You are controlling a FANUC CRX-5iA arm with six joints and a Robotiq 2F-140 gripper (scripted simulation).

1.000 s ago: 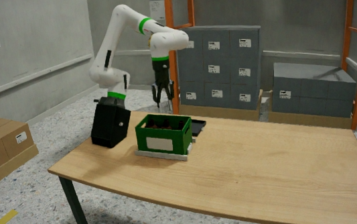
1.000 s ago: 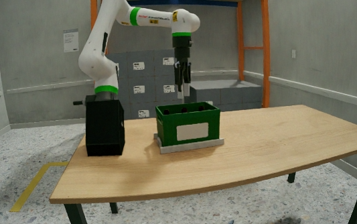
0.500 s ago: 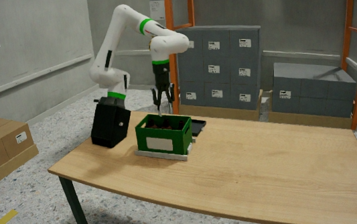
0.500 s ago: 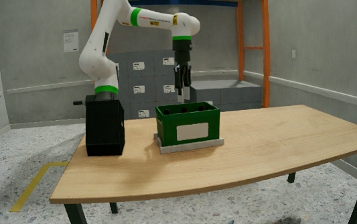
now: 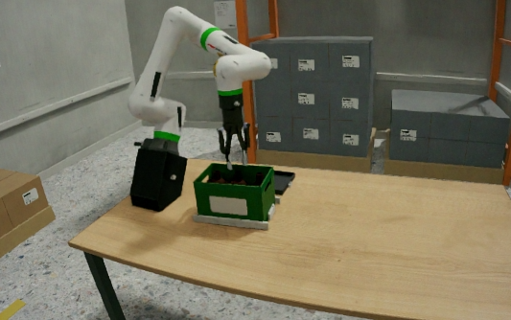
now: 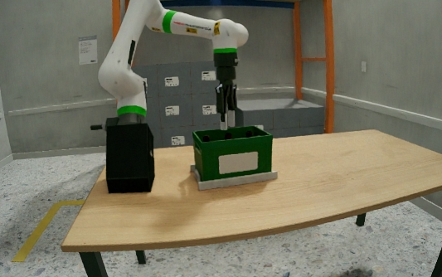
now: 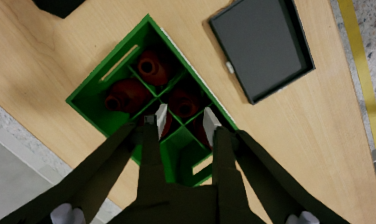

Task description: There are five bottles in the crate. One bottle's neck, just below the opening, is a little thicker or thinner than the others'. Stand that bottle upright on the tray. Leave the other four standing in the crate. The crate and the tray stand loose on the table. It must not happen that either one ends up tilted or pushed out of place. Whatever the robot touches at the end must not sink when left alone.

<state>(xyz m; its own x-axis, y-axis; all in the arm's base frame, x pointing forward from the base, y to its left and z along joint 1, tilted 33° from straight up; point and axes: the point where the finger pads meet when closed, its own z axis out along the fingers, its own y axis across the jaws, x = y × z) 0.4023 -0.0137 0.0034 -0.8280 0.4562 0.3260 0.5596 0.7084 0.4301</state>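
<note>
Claw (image 5: pixel 238 165) (image 6: pixel 227 125) (image 7: pixel 185 114) is hanging point-down above the crate (image 5: pixel 228 215) (image 6: pixel 206 169) (image 7: pixel 103 64), fingers partly open, holding nothing. Btls, incl. one (image 7: pixel 154 68) in a corner cell, are standing in crate; odd neck can't tell. Tray (image 5: pixel 284 183) (image 7: pixel 261 47) is lying just beside crate, w/ no btl on it.

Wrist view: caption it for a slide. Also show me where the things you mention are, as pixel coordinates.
Open gripper (image 5: pixel 237 165) (image 6: pixel 227 126) (image 7: pixel 185 114) above bottles in a green crate (image 5: pixel 235 192) (image 6: pixel 205 163) (image 7: pixel 109 57), dark tray (image 5: pixel 284 182) (image 7: pixel 264 45) alongside.
</note>
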